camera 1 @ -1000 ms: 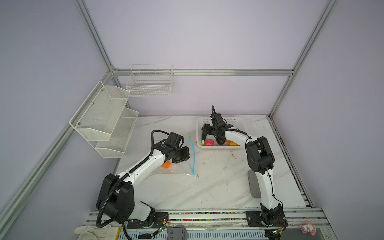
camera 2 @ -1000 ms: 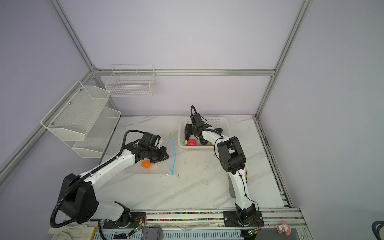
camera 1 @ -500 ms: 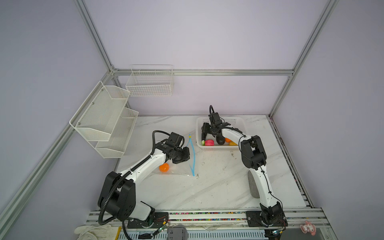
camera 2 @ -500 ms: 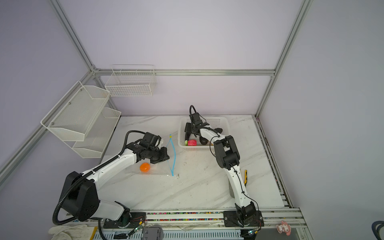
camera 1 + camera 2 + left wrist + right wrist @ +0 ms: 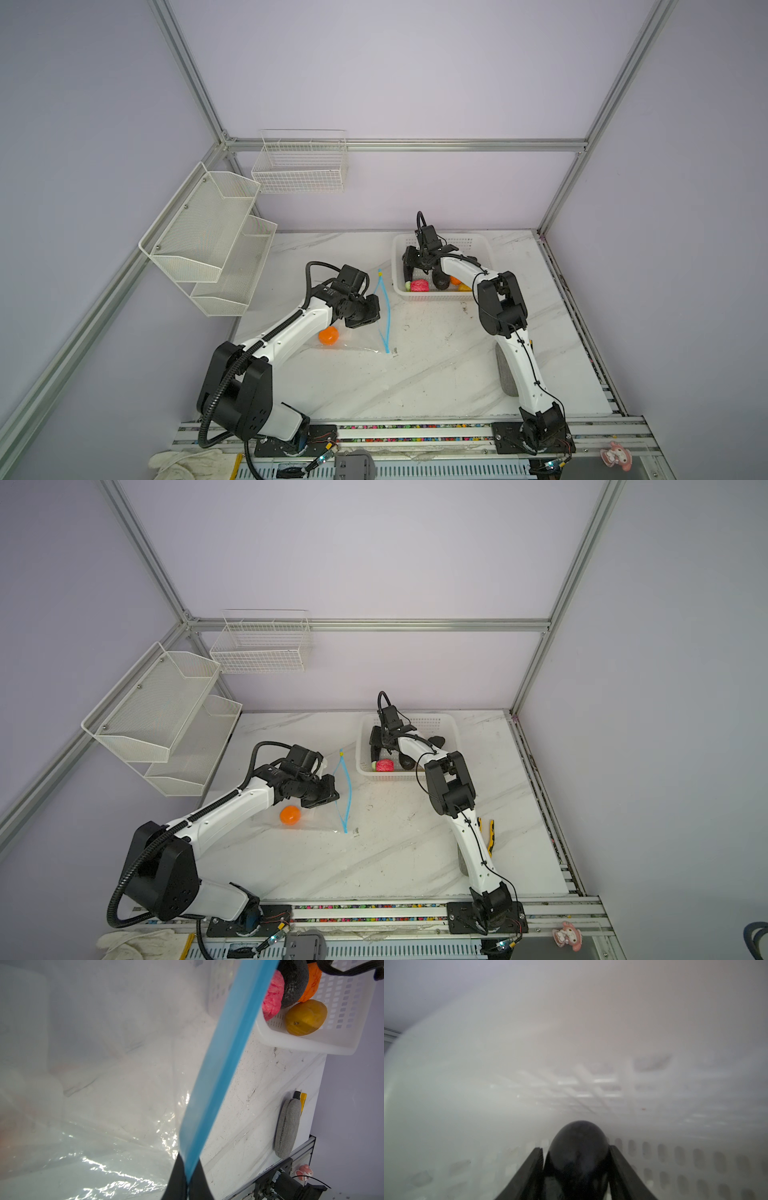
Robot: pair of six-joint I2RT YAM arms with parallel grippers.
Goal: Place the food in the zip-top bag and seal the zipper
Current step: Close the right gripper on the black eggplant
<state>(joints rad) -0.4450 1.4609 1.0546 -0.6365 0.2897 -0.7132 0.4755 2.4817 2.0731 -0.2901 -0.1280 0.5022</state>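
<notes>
The clear zip-top bag [image 5: 353,334] lies on the table with an orange food ball [image 5: 328,335] [image 5: 289,815] inside. My left gripper [image 5: 188,1176] [image 5: 376,309] is shut on the bag's light-blue zipper [image 5: 224,1059] [image 5: 386,311] and holds that edge up. My right gripper [image 5: 576,1151] [image 5: 409,272] reaches down into the white basket [image 5: 440,296]. Its fingers are open on both sides of a black rounded food piece [image 5: 578,1136]. Also in the basket are a pink ball [image 5: 419,285] [image 5: 272,999], a black lump [image 5: 295,982], an orange piece [image 5: 311,982], a yellow-brown oval [image 5: 305,1017] and a small green one [image 5: 407,285].
A grey pouch [image 5: 505,374] [image 5: 287,1126] lies by the right arm's base, with yellow-handled pliers [image 5: 486,833] next to it. White mesh shelves [image 5: 208,232] hang on the left wall and a wire basket [image 5: 299,166] on the back wall.
The right gripper has gone deeper into the basket's left end and its jaws have narrowed round the black piece. The orange ball has shifted slightly in the bag.
</notes>
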